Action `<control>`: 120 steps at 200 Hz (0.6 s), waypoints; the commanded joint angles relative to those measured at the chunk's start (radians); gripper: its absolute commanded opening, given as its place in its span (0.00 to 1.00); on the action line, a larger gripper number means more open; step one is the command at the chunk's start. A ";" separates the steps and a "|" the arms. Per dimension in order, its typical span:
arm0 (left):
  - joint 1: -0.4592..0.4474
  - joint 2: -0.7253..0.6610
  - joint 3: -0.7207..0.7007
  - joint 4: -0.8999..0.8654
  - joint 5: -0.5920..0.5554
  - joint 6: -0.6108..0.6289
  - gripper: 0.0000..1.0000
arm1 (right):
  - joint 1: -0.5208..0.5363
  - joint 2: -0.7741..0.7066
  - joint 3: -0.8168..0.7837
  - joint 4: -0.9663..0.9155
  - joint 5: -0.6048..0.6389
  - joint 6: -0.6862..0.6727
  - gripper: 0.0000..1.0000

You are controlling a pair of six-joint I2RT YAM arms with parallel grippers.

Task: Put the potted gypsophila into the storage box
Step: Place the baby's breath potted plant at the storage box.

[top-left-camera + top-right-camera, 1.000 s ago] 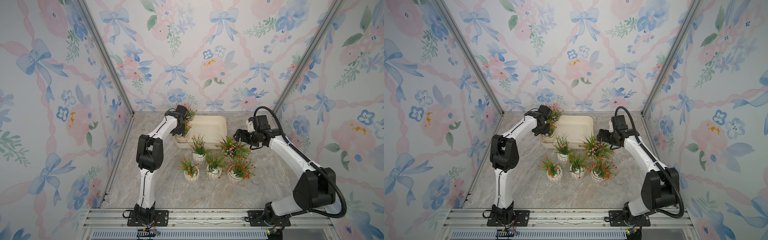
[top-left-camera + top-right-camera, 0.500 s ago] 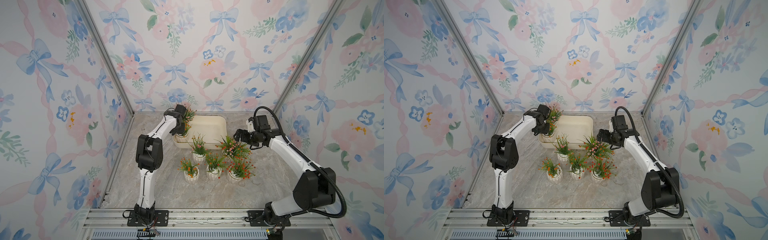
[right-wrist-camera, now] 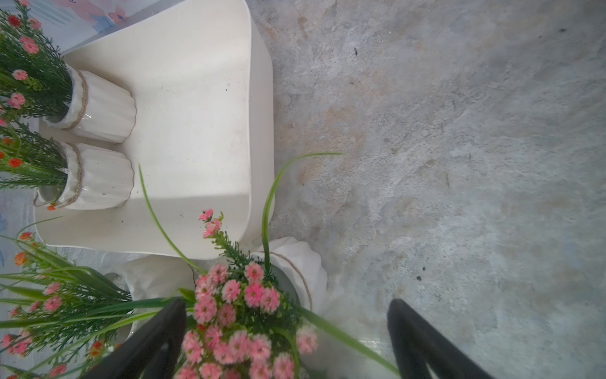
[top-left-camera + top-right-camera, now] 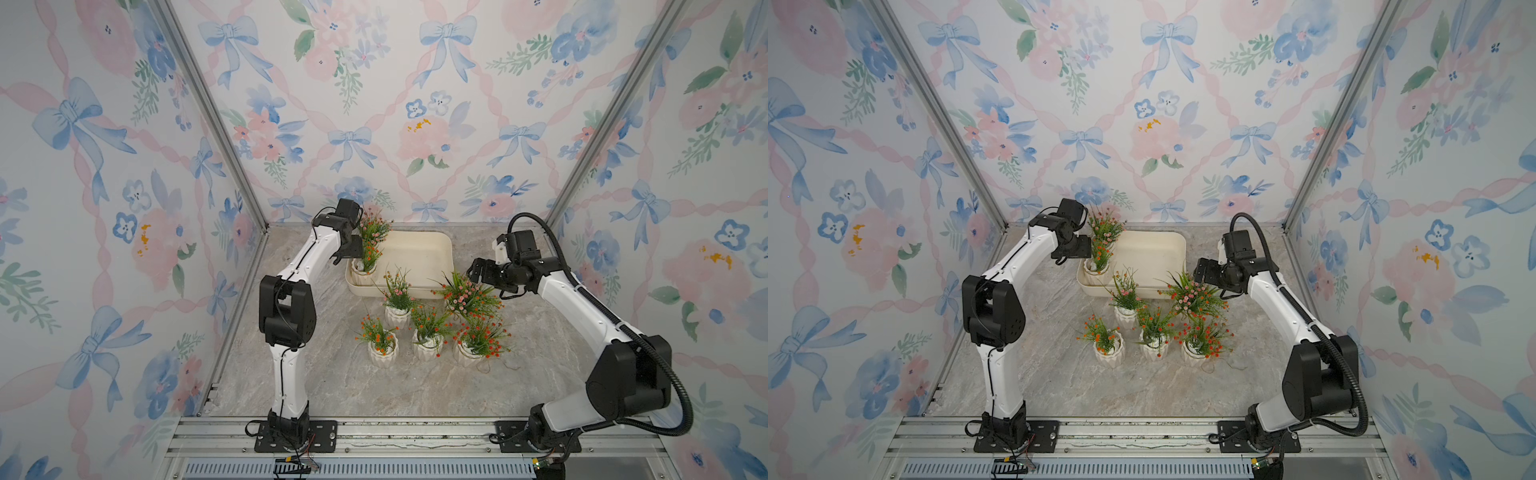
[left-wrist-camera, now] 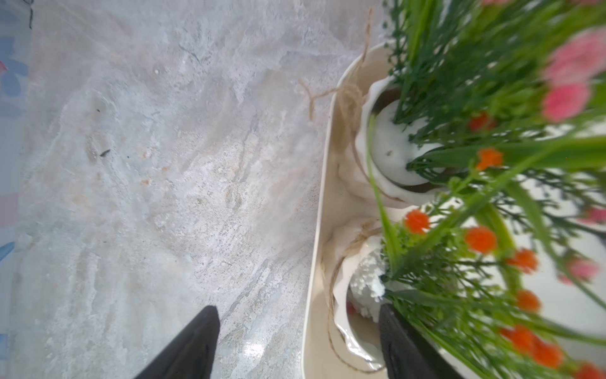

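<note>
Potted gypsophila point(image 4: 428, 338): seven pots in both top views. Two stand in the storage box point(image 4: 419, 253) and five on the table point(image 4: 332, 374) below it in the frame.
Left gripper point(image 4: 354, 252): at the box's left edge, left of centre. Its jaws are wide and hold nothing. In the left wrist view one finger point(image 5: 193, 344) hangs over bare table and the other point(image 5: 400, 344) sits against the orange-flowered pot point(image 5: 344, 295). Whether it touches the pot I cannot tell.
Box contents: the orange-flowered pot is in the lower-left corner, with a pink-flowered pot point(image 4: 374, 226) just above it. Both are upright, and the rest of the floor is bare.
Table pots: a row of three at lower centre, and two more above them just outside the box's lower wall.
Target pot point(image 4: 465, 293): probably the pink one on the right of that upper pair, upright with its stems pointing up.
Right gripper point(image 4: 476, 270): just up and right of the target pot's blossoms, with jaws wide and empty.
Deciding relation: in the right wrist view the target pot's white body point(image 3: 295, 262) lies straight ahead, between the two spread fingers. The box is just beyond it, toward the upper left. The right arm is far nearer than the left.
</note>
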 commanded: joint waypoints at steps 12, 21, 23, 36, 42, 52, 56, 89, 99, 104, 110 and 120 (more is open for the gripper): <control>0.027 -0.116 -0.044 -0.021 0.045 -0.012 0.93 | 0.011 -0.008 0.055 -0.054 0.026 -0.027 0.97; 0.036 -0.144 -0.069 -0.020 0.051 -0.014 0.96 | 0.013 -0.008 0.069 -0.064 0.032 -0.037 0.97; 0.038 -0.151 -0.075 -0.019 0.053 -0.015 0.97 | 0.014 -0.007 0.072 -0.067 0.034 -0.039 0.97; 0.054 -0.199 -0.117 -0.019 0.057 -0.023 0.98 | 0.019 -0.007 0.097 -0.085 0.043 -0.057 0.97; 0.060 -0.225 -0.136 -0.019 0.061 -0.024 0.98 | 0.022 -0.007 0.114 -0.096 0.047 -0.066 0.97; 0.070 -0.263 -0.173 -0.018 0.072 -0.024 0.98 | 0.028 -0.002 0.144 -0.118 0.051 -0.087 0.97; 0.076 -0.278 -0.187 -0.017 0.076 -0.024 0.98 | 0.032 0.001 0.158 -0.128 0.052 -0.096 0.97; 0.099 -0.396 -0.317 -0.013 0.091 -0.034 0.98 | 0.129 0.063 0.327 -0.262 0.092 -0.186 0.97; 0.104 -0.428 -0.356 -0.012 0.090 -0.034 0.98 | 0.182 0.079 0.376 -0.285 0.114 -0.212 0.97; 0.108 -0.439 -0.373 -0.011 0.087 -0.035 0.98 | 0.210 0.086 0.398 -0.291 0.133 -0.216 0.97; 0.114 -0.453 -0.395 -0.011 0.087 -0.036 0.98 | 0.245 0.093 0.418 -0.292 0.151 -0.219 0.97; 0.129 -0.471 -0.429 -0.012 0.091 -0.039 0.98 | 0.296 0.107 0.439 -0.284 0.161 -0.212 0.97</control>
